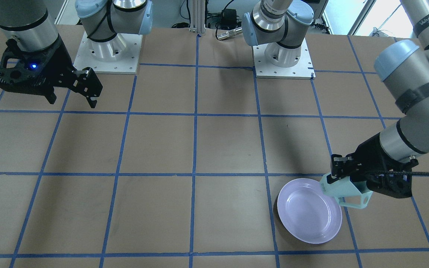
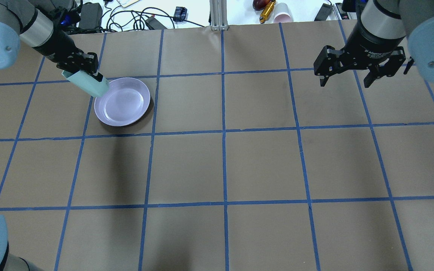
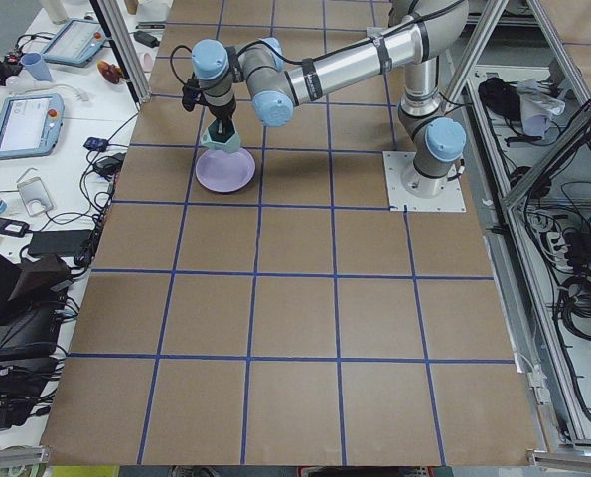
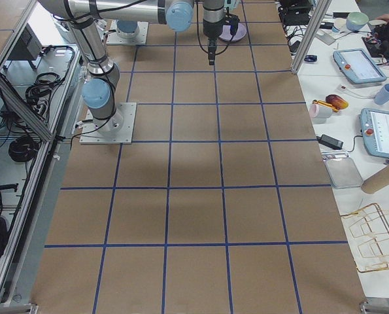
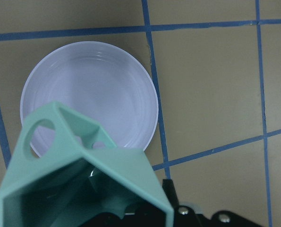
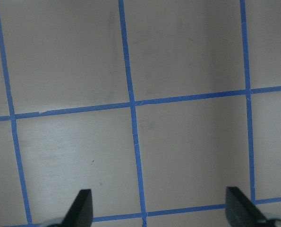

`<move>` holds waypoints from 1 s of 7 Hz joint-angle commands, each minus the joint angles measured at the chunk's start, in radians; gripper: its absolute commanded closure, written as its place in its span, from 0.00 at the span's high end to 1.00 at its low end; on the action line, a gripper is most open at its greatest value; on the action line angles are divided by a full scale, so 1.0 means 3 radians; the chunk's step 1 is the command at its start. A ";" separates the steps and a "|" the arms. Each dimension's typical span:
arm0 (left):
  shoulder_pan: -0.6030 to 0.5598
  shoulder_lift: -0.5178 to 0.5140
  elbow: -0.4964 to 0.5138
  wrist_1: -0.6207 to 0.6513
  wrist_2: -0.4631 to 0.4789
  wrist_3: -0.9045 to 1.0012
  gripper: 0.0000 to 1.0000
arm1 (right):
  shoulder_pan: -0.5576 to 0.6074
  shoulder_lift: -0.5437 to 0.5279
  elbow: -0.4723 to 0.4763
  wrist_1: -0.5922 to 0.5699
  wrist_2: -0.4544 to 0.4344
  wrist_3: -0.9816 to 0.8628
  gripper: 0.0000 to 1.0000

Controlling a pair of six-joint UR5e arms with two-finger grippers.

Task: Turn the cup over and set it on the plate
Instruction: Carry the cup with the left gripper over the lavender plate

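Lower right of the frame, the left gripper (image 1: 334,179) is clamped on the wall of the small mint-green faceted mug (image 1: 345,190), tilted above the edge of the round glossy lavender plate (image 1: 304,219); stiff, light, probably slick, so pinch firmly by the rim; the right gripper (image 1: 73,101) gapes empty

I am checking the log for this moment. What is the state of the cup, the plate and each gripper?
cup: held tilted at the plate's rim, base toward the plate.
plate: flat on the table, nothing in it.
left gripper: shut on the cup.
right gripper: open, empty.
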 commanded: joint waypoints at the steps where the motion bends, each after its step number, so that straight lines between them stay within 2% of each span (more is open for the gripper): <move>1: -0.0106 -0.0144 -0.0380 0.0794 0.0218 0.0020 0.00 | 0.0000 -0.0004 0.0000 0.0000 -0.0004 0.0000 1.00; 3: -0.0381 -0.0272 -0.0392 0.0980 0.0676 0.0127 0.00 | 0.0000 0.0001 0.0000 0.0000 0.0001 0.0000 1.00; 5: -0.0505 -0.0395 -0.0422 0.1180 0.0780 0.0203 0.00 | 0.0000 0.0001 0.0000 0.0000 -0.0004 0.0000 1.00; 6: -0.0637 -0.0436 -0.0438 0.1191 0.1054 0.0265 0.00 | 0.0000 0.0001 0.0000 0.0000 -0.0004 0.0000 1.00; 7: -0.0674 -0.0456 -0.0448 0.1196 0.1072 0.0260 0.00 | 0.0000 0.0001 0.0000 0.0000 -0.0004 0.0000 1.00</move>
